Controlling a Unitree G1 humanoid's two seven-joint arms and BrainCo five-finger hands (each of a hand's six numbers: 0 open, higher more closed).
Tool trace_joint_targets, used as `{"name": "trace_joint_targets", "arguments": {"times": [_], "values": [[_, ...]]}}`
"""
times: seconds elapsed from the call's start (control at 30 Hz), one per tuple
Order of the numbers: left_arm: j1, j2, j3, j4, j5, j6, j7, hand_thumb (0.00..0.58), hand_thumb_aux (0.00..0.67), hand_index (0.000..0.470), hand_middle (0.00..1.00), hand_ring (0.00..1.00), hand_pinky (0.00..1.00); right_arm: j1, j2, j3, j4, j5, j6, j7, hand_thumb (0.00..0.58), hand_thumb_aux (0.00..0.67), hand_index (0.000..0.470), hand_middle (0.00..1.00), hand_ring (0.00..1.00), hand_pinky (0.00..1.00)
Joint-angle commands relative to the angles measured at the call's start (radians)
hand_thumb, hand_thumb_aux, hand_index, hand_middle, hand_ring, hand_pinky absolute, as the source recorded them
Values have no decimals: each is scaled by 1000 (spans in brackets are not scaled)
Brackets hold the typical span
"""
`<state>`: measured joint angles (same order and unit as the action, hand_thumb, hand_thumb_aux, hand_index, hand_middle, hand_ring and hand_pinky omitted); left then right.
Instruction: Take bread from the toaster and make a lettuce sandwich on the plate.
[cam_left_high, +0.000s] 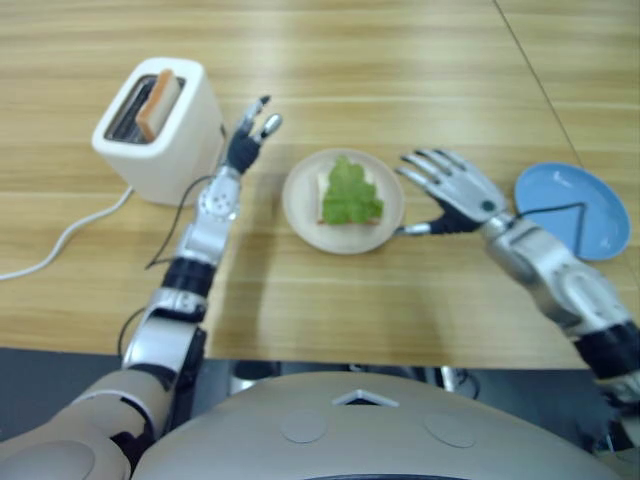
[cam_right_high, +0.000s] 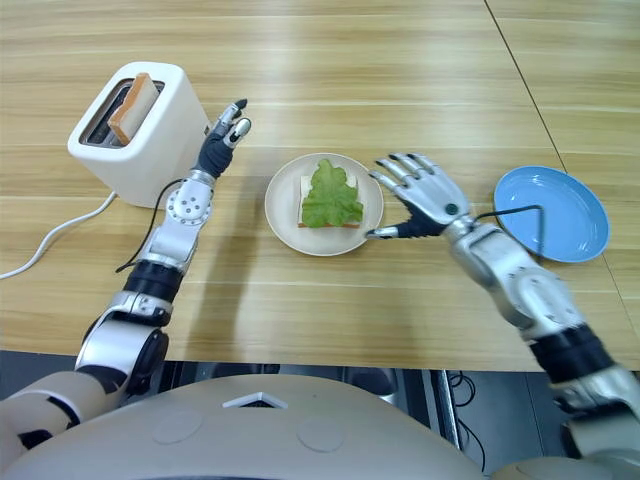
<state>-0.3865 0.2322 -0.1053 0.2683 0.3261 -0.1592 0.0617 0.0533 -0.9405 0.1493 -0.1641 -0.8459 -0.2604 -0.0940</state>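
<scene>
A white toaster (cam_right_high: 132, 132) stands at the left of the wooden table with one slice of bread (cam_right_high: 131, 105) upright in a slot. A cream plate (cam_right_high: 282, 220) in the middle holds a bread slice (cam_right_high: 370, 204) topped with a green lettuce leaf (cam_right_high: 329, 195). My left hand (cam_right_high: 224, 136) is raised between the toaster and the plate, fingers extended and holding nothing. My right hand (cam_right_high: 423, 192) hovers just right of the plate's rim, fingers spread, with nothing in it.
A blue plate (cam_right_high: 552, 213) lies at the right, with a black cable crossing it. The toaster's white cord (cam_right_high: 55, 247) trails left toward the table's front edge. A seam in the tabletop (cam_right_high: 520, 85) runs diagonally at the far right.
</scene>
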Motion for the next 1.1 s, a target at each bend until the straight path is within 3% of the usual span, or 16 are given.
{"name": "trace_joint_targets", "arguments": {"times": [0.03,0.17,0.4,0.43,0.57,0.63,0.77,0.8,0.83,0.87,0.9,0.93,1.1], "values": [[45,80,61,-299,222,74,120,0,0,0,0,0,0,42,11,-133,-106,139,-42,20,0,0,0,0,0,0],[49,185,101,-397,473,252,169,0,0,0,0,0,0,32,80,-162,-98,183,-59,14,0,0,0,0,0,0],[12,285,96,-192,607,481,103,0,0,0,0,0,0,6,167,-140,-26,174,-78,21,18,11,7,0,0,0],[8,290,93,-157,602,497,91,0,0,0,0,0,0,6,171,-143,-21,171,-81,20,58,34,23,0,0,0],[-8,296,81,-41,573,545,46,0,0,0,0,0,0,6,179,-160,-9,175,-91,21,58,34,23,0,0,0],[-9,296,73,-18,563,558,35,0,0,0,0,0,0,7,180,-168,-6,176,-95,21,104,63,43,0,0,0],[-12,290,55,10,531,556,20,0,0,0,0,0,0,9,181,-178,-4,174,-97,19,104,63,43,0,0,0],[-13,289,54,13,522,557,19,371,268,184,0,0,0,10,182,-180,-4,173,-98,20,108,66,45,0,0,0],[-14,286,57,16,509,553,24,371,268,184,0,0,0,11,182,-182,-4,171,-98,18,108,66,45,0,0,0],[-14,283,62,16,495,549,29,568,573,393,0,0,0,12,183,-183,-3,170,-98,17,92,55,38,0,0,0],[-14,280,71,10,480,544,41,580,670,460,408,408,408,13,183,-185,-2,168,-99,17,53,32,22,0,0,0],[-14,279,78,-2,469,543,51,580,670,460,1000,1000,1000,14,183,-187,-2,167,-99,16,49,29,20,0,0,0],[-6,279,120,-119,436,520,139,580,670,460,1000,1000,1000,12,186,-192,7,158,-99,16,27,16,11,0,0,0]]}}
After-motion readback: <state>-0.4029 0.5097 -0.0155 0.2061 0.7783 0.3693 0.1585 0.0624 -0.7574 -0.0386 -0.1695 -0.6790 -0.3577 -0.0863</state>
